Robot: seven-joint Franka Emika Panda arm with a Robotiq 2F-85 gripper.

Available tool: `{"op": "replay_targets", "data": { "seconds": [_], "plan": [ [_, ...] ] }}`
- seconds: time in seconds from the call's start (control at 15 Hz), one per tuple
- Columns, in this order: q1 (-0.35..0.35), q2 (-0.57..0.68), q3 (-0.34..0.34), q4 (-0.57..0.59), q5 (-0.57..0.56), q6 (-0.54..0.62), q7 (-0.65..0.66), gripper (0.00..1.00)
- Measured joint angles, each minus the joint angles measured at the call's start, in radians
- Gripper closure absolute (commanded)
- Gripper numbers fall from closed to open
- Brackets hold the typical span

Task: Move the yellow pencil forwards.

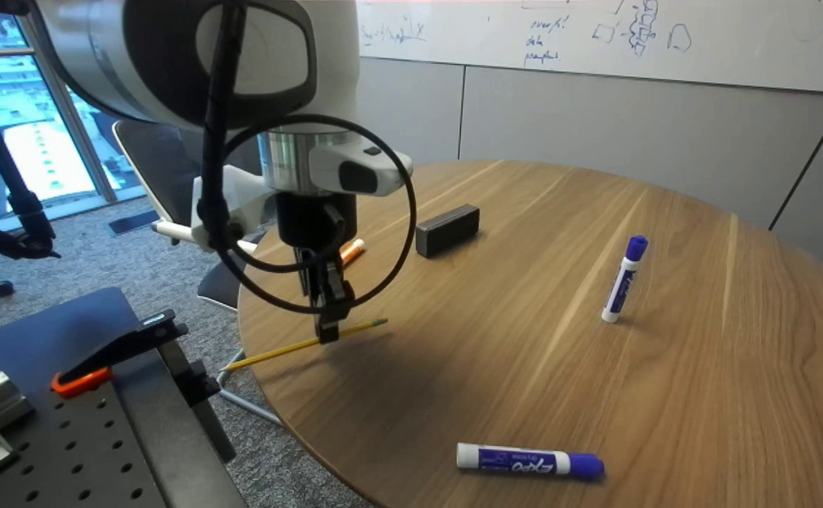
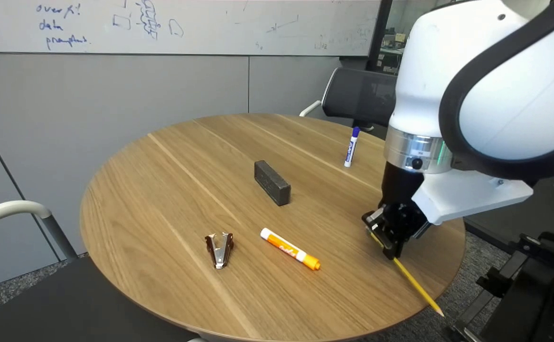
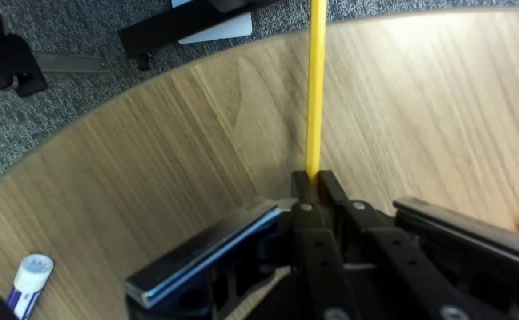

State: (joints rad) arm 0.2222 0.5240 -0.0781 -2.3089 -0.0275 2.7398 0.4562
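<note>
Yellow pencil [image 3: 315, 98] in the closed claw [image 3: 314, 180]

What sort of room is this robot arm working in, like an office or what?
Probably an office meeting room: there's a written-on whiteboard, and chairs stand by a round table.

The window [image 1: 48, 152] glares, partly bleached white, while the room's light is soft and even. A faint, diffuse shadow lies on the table [image 1: 510, 317] near the gripper [image 1: 327, 331]. The wrist view pales toward the upper right, slightly blurred.
</note>
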Motion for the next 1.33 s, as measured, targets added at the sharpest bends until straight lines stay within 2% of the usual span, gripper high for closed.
{"op": "replay_targets", "data": {
  "seconds": [0.33,0.87,0.93,1.0,1.33],
  "plan": [
    [-0.011,-0.005,-0.028,0.065,0.015,0.002,0.003,0.98],
    [0.011,0.137,-0.049,0.171,0.017,0.051,0.069,0.98],
    [0.016,0.141,-0.053,0.177,0.018,0.051,0.071,0.67],
    [0.02,0.142,-0.056,0.18,0.018,0.051,0.072,0.66],
    [0.025,0.103,-0.049,0.15,0.018,0.016,0.04,0.31]
  ]
}}
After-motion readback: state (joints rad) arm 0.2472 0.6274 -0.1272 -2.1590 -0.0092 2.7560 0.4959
